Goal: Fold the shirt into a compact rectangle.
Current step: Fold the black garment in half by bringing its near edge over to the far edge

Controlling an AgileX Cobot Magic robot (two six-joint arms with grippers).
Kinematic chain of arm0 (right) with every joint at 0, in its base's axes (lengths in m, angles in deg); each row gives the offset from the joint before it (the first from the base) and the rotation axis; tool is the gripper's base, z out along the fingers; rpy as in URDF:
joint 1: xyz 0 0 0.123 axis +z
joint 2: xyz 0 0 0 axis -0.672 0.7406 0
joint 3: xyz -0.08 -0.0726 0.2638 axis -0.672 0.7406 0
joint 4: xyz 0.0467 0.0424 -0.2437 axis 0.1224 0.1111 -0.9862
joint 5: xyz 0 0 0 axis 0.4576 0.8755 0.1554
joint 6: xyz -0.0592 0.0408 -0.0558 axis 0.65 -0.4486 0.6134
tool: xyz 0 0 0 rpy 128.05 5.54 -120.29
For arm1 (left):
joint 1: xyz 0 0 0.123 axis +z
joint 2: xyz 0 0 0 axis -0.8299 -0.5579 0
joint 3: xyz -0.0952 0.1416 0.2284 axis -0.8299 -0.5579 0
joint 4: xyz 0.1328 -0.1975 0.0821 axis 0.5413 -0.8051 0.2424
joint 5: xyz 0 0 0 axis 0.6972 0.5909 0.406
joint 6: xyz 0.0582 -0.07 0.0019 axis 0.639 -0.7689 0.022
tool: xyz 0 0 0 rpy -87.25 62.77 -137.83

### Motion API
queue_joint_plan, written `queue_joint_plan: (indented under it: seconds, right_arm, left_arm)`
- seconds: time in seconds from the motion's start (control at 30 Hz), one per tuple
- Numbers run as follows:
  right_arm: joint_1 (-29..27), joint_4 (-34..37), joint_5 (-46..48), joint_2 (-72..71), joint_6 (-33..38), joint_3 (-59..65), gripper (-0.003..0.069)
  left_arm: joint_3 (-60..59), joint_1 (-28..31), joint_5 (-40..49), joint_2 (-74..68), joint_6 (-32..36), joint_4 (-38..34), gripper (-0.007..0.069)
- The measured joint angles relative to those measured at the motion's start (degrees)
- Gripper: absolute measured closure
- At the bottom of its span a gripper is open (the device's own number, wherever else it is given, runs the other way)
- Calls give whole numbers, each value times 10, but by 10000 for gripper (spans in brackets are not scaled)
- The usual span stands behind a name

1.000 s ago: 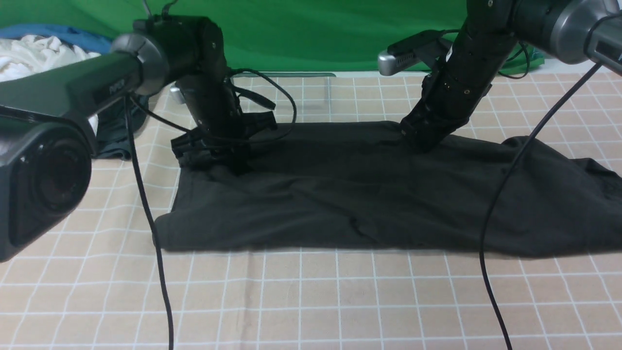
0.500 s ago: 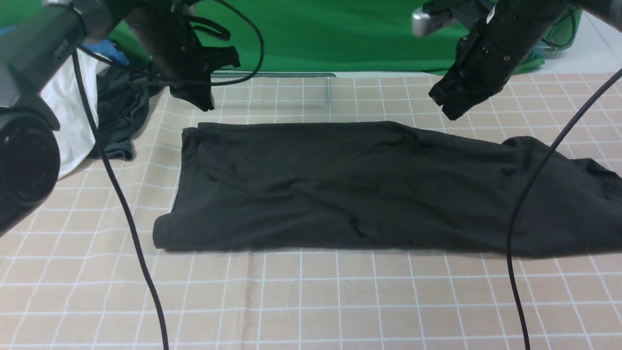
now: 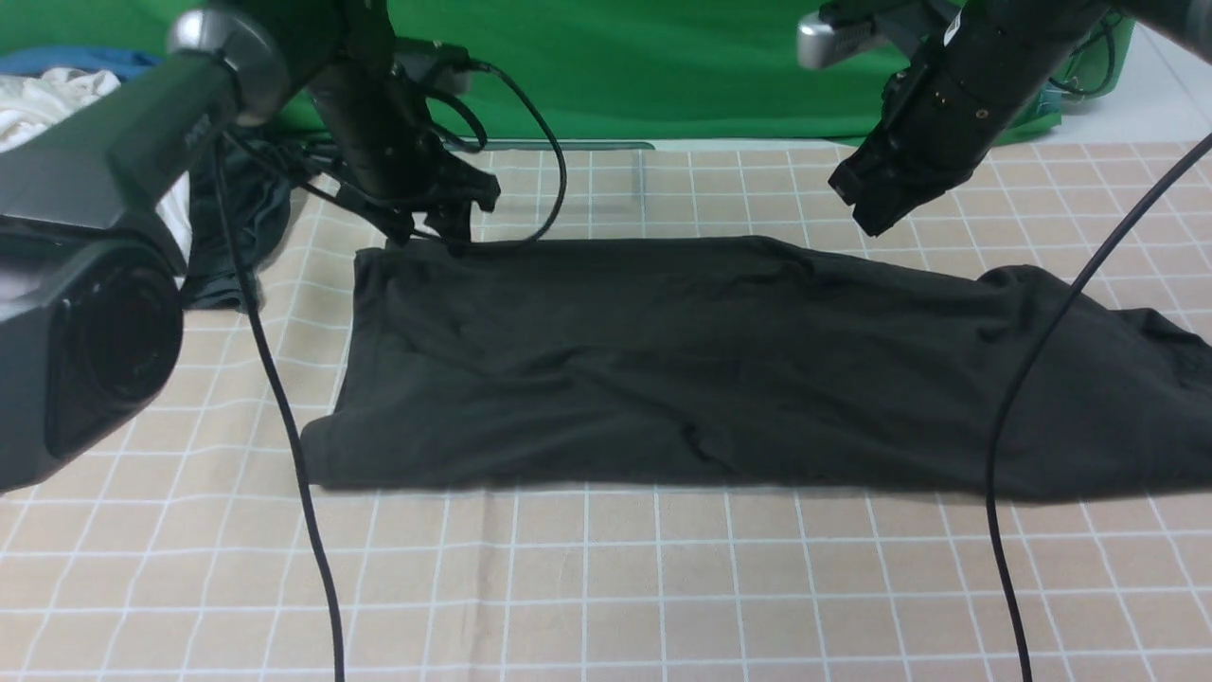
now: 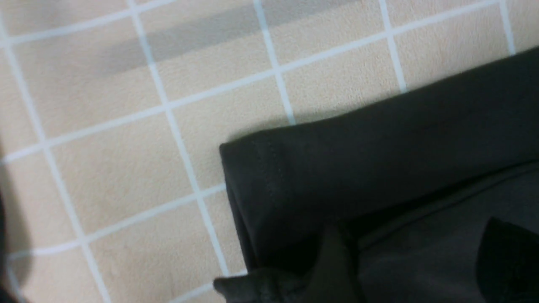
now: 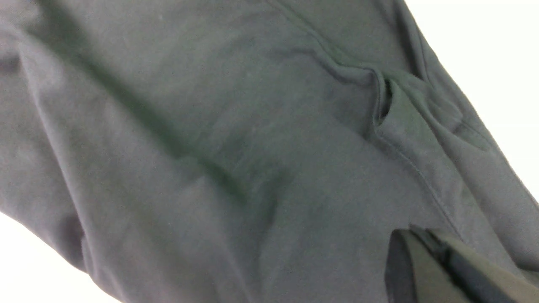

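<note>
Since a moment ago the left claw has opened at the far left corner of the shirt. The right claw has moved up.

Closest to the camera is the near edge of the surface, covered in a tan cloth with white squares. Two thin black cables hang down over it, one on each side.

Next comes the shirt. It is black and lies flat in a long folded band across the middle of the surface. It starts well left of the middle and runs to the right edge of the front view. The right end is bumpy and wrinkled. No print shows.

Farther back, the left claw sits at the shirt's far left corner. Its fingers stand wide apart over the cloth and hold nothing. I cannot tell if they touch the shirt.

The right claw hangs in the air above the shirt's far edge, toward the right. Its fingers are pressed together and hold nothing.

At the far left corner of the surface lie a dark grey garment and a white garment. A green curtain hangs behind everything.
</note>
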Motion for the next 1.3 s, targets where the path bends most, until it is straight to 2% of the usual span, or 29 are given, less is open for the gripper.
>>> queue_joint_plan:
  seconds: [0.1, 0.27, 0.5, 0.63, 0.7, 0.8, 0.93, 1.07, 1.2, 1.3]
  right_arm:
    - [0, 1, 0, 0, 0, 0, 621]
    - [0, 2, 0, 0, 0, 0, 621]
    - [0, 14, 0, 0, 0, 0, 621]
    - [0, 14, 0, 0, 0, 0, 621]
    - [0, 14, 0, 0, 0, 0, 621]
    - [0, 14, 0, 0, 0, 0, 621]
    - [0, 16, 0, 0, 0, 0, 621]
    - [0, 18, 0, 0, 0, 0, 621]
    - [0, 18, 0, 0, 0, 0, 621]
    - [0, 19, 0, 0, 0, 0, 621]
  left_arm:
    - [0, 0, -8, -15, 13, 9, 139]
    - [0, 0, -11, -26, 20, 18, 174]
    - [0, 0, -2, -30, 55, 30, 449]
    - [0, -1, -3, -31, 55, 30, 485]
    - [0, -3, -2, -31, 57, 30, 481]
    - [0, -13, 16, -31, 97, 33, 438]
    - [0, -36, 14, -31, 145, 41, 335]
    - [0, -43, -28, -31, 155, 44, 253]
    - [0, -43, -42, -31, 162, 55, 210]
    - [0, -43, -42, -34, 167, 72, 209]
